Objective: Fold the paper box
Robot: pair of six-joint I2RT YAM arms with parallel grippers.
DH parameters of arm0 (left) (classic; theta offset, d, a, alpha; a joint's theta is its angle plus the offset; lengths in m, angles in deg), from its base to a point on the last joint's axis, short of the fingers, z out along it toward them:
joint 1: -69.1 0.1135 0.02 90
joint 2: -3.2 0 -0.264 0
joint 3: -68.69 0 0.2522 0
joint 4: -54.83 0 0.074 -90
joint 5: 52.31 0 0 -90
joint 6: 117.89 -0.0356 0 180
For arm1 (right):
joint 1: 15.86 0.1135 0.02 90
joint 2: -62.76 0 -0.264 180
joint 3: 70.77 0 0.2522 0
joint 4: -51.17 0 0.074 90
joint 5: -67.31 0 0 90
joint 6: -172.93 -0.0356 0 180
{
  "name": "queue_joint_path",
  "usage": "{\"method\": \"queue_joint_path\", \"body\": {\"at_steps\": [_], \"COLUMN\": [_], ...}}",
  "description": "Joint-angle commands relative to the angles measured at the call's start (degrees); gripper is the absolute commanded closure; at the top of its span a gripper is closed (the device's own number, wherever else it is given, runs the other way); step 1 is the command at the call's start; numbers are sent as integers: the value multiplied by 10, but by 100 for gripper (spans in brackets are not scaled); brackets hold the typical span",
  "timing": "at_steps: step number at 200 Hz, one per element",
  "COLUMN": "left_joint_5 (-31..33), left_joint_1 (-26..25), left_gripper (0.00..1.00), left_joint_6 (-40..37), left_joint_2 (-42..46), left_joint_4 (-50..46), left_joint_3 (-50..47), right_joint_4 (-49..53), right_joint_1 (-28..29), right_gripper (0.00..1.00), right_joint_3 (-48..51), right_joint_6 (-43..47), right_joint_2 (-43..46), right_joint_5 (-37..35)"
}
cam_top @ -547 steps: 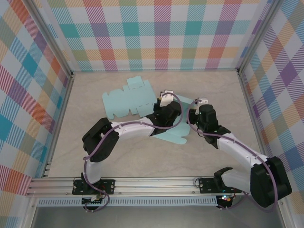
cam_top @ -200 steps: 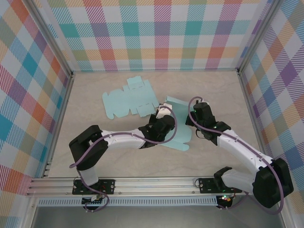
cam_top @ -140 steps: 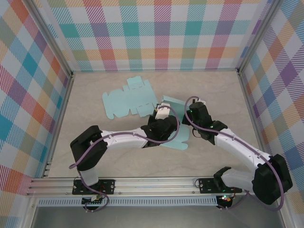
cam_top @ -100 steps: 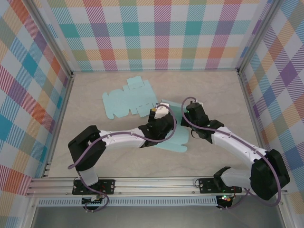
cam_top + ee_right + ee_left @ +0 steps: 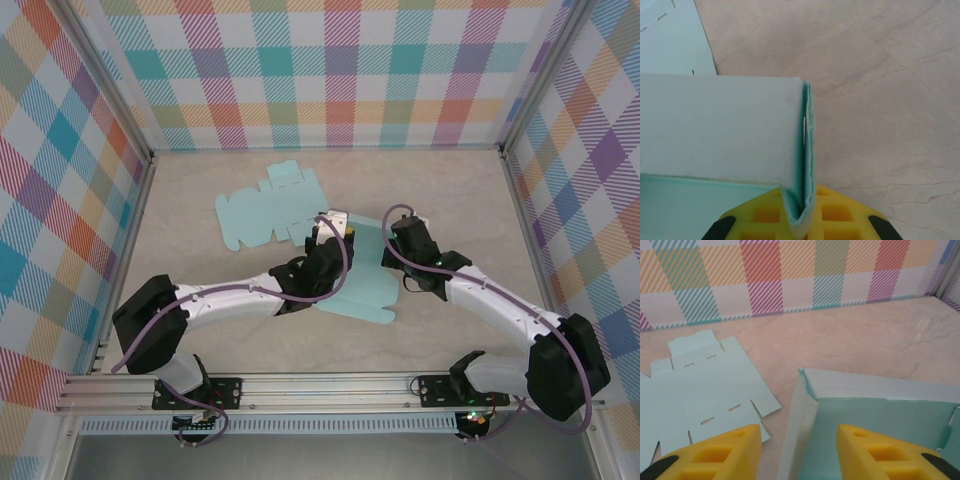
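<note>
The box, a pale teal paper sheet partly folded, lies on the table just right of the centre of the top view, between the two arms. A second sheet, a flat blank of the same colour, lies up and to the left of it, nearly touching.

The left gripper sits at the box's left edge. In the left wrist view its yellow fingers are spread apart at the bottom of the frame, grasping nothing. A raised side panel of the box stands on edge in the gap between them, nearer the left finger (whether it touches that finger I cannot tell). The blank lies flat at the left of that view, below the plaid wall.

The right gripper is at the box's upper right edge. In the right wrist view it is clenched on a doubled-over fold of the box, the two paper layers pinched between the yellow pads at the bottom of the frame. A corner of the blank shows at the upper left.
</note>
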Motion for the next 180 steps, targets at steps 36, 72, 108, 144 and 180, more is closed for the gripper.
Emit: {"method": "queue_joint_path", "body": {"at_steps": [36,72,108,144,180], "left_joint_5": [43,77,135,243,211], "left_joint_1": [11,15,18,26,40], "left_gripper": [62,73,90,100,98], "left_joint_6": [-37,-85,-95,-1,77], "left_joint_2": [-33,-66,-94,-126,-124], "left_joint_4": [13,78,102,13,-60], "left_joint_3": [35,53,80,121,126], "right_joint_4": [6,10,21,19,23], "right_joint_1": [5,7,12,23,30], "right_gripper": [100,100,100,100,100], "right_joint_3": [-12,-9,-5,-5,-25], "right_joint_6": [-13,-19,-29,-43,-36], "right_joint_2": [30,29,30,25,2], "right_joint_5": [14,23,24,24,21]}}
